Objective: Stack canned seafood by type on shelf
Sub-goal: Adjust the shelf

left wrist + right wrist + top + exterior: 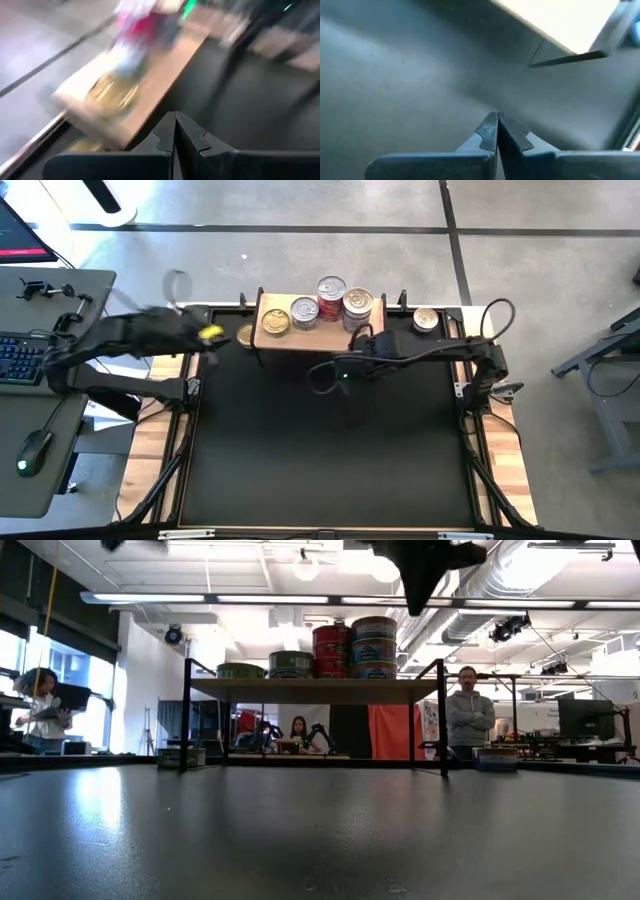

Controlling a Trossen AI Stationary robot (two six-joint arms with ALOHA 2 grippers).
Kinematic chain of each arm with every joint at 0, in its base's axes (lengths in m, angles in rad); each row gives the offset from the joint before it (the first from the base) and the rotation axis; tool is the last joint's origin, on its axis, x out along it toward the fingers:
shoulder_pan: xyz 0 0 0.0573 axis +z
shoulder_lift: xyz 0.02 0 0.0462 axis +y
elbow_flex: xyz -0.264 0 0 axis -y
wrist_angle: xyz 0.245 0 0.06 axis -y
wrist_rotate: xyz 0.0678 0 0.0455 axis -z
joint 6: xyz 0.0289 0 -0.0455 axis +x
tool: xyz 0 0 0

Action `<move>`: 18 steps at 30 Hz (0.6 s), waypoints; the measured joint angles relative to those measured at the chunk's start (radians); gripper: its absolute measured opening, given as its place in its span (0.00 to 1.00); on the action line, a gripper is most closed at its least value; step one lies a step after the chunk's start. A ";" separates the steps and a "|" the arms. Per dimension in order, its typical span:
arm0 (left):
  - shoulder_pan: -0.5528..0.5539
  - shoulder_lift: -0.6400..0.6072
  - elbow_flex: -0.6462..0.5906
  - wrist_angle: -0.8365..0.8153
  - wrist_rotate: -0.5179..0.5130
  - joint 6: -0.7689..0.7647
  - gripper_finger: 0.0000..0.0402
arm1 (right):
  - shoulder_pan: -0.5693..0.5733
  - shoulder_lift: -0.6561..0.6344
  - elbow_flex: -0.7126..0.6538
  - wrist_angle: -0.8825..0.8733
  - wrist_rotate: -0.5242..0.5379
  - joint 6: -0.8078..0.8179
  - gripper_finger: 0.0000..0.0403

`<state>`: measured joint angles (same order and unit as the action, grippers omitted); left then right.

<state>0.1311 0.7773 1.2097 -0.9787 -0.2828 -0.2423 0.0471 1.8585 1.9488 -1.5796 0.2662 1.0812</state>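
Observation:
The shelf [318, 332] is a light wooden board on thin black legs at the black mat's far edge. On it stand a gold-lidded can [275, 322], a silver-lidded can [304, 313], a red-labelled stack [331, 293] and a bluish-labelled stack [357, 306]. One gold can [245, 335] lies off the shelf's left end and one can [426, 320] off its right end. My right gripper [496, 131] is shut and empty, pointing down over the mat just in front of the shelf [354, 348]. My left gripper [175, 131] is shut and empty, left of the shelf [212, 334].
The black mat [330, 440] fills the table's middle in front of the shelf. A desk with a keyboard [18, 358] and a mouse [35, 448] stands at the left. In the low view, people [470, 710] are in the room behind the table.

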 joint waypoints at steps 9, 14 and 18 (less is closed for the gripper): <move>0.263 0.336 0.034 -0.256 0.046 0.349 0.00 | -0.030 -0.206 -0.225 0.041 0.036 0.024 0.00; 0.390 0.385 0.012 -0.248 0.105 0.437 0.00 | 0.010 -0.426 -0.534 0.243 0.014 0.074 0.00; 0.428 0.371 -0.003 -0.264 0.057 0.489 0.00 | 0.069 -0.601 -0.762 0.405 0.013 0.118 0.00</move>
<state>0.5589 1.1484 1.2068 -1.2423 -0.2254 0.2470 0.1162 1.2576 1.1870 -1.1745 0.2788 1.1989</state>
